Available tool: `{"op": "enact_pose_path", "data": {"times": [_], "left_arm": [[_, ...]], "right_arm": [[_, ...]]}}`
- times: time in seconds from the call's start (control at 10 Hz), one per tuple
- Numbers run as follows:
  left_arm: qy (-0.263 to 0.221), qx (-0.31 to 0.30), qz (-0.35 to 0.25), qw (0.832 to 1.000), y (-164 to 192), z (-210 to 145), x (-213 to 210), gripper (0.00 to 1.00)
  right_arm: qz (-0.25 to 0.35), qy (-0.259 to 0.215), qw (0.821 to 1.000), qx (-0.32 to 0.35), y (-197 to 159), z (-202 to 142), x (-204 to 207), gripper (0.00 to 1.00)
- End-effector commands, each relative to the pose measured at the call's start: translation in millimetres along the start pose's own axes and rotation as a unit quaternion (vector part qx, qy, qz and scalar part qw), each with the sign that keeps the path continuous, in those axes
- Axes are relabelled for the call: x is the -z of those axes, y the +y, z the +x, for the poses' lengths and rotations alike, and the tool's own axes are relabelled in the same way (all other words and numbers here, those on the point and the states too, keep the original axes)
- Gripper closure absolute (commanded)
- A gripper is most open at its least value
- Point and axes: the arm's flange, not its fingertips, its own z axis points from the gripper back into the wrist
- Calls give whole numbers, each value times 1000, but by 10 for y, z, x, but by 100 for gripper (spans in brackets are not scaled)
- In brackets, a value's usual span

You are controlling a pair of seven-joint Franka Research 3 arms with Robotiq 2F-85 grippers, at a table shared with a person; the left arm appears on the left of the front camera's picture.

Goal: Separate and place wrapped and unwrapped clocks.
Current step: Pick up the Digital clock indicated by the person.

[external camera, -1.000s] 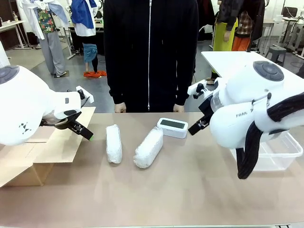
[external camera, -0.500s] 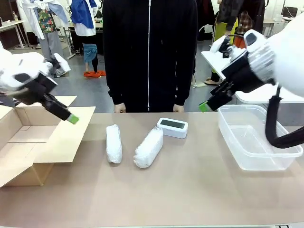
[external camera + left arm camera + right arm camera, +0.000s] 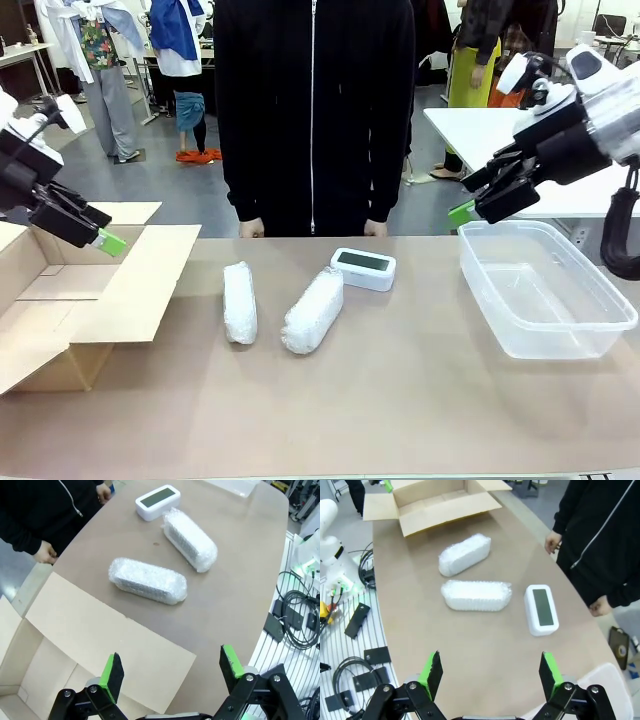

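Left gripper [image 3: 108, 240] hangs spread above the left cardboard box [image 3: 60, 300], right gripper [image 3: 465, 212] spread above the right plastic tub [image 3: 545, 300], probably one bin per kind. Untouched mid-table lie the left bubble-wrap bundle [image 3: 239, 302], right bubble-wrap bundle [image 3: 313, 309] and, just beyond, the bare digital clock [image 3: 363, 268].

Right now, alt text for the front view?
Mid-table lie a left bubble-wrap bundle, a right bundle and a bare white clock, before a standing person. The left gripper hovers over an open cardboard box; the right gripper hangs beside a clear plastic tub.
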Motion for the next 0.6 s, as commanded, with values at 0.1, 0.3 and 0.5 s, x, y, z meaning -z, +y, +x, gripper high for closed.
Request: {"op": "enact_pose_path", "data": {"times": [0.1,0.3,0.5], "left_arm": [[-34,12,-2,999,-252,-324,-5,0],[-38,17,-3,999,-256,-334,-24,0],[-45,23,1,999,-245,-354,-40,0]], "right_arm": [[6,-12,1000,-24,338,-319,-57,0],[6,-5,1000,-23,360,-328,-46,0],[6,-2,1000,-25,362,-326,-52,0]]}}
